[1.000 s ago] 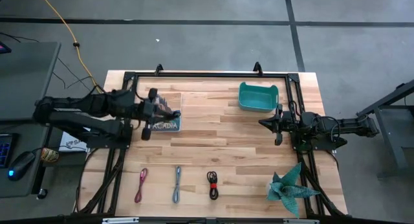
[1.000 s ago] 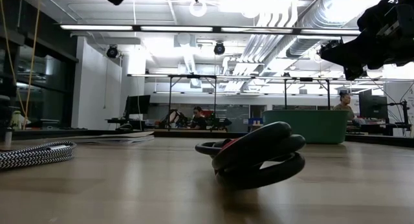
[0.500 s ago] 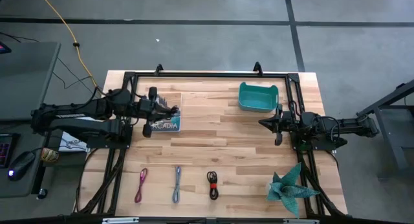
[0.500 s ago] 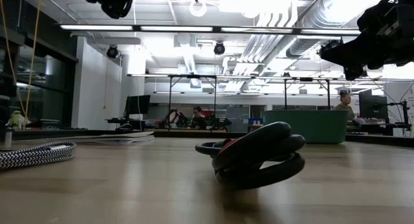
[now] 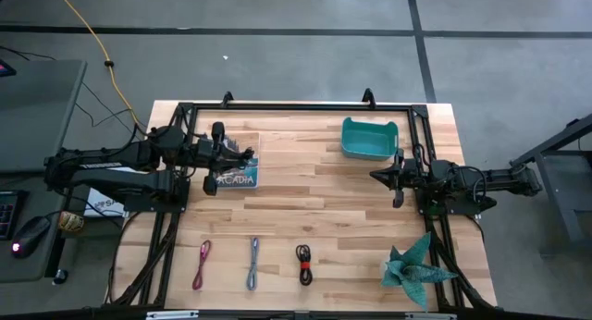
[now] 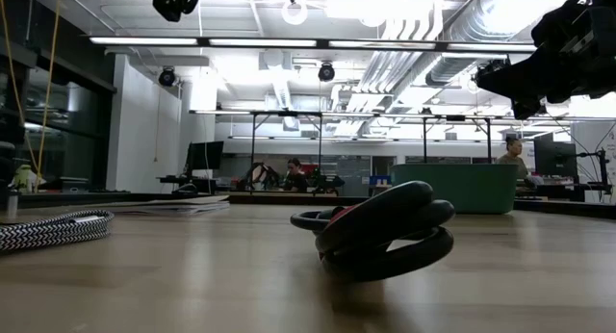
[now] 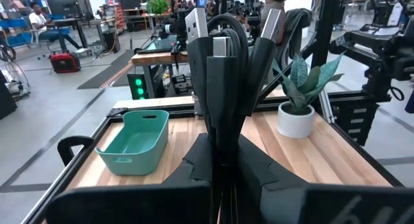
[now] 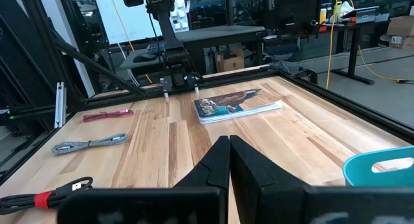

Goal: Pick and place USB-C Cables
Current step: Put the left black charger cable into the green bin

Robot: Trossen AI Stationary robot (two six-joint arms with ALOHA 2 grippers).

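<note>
The left gripper [image 7: 223,68] clamps a folded black cable [image 7: 228,49], its silver plugs standing above the fingertips, over a book [image 5: 234,172] on the pale wooden table [image 5: 314,200]. Ahead of it sit a teal bin [image 7: 134,141] and a potted plant [image 7: 299,98]. Three more cables lie at the near edge: magenta-pink [image 5: 202,264], blue-grey [image 5: 253,263], red-and-black [image 5: 304,263]. The right gripper [image 8: 228,160] hangs pinched shut, holding nothing. Beyond stretches a bright workshop.

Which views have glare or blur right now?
Low view: ceiling lights blow out white, and the close red-and-black cable looks soft. Left wrist view: the black cable in the left gripper blocks the centre. High view: even light.
</note>
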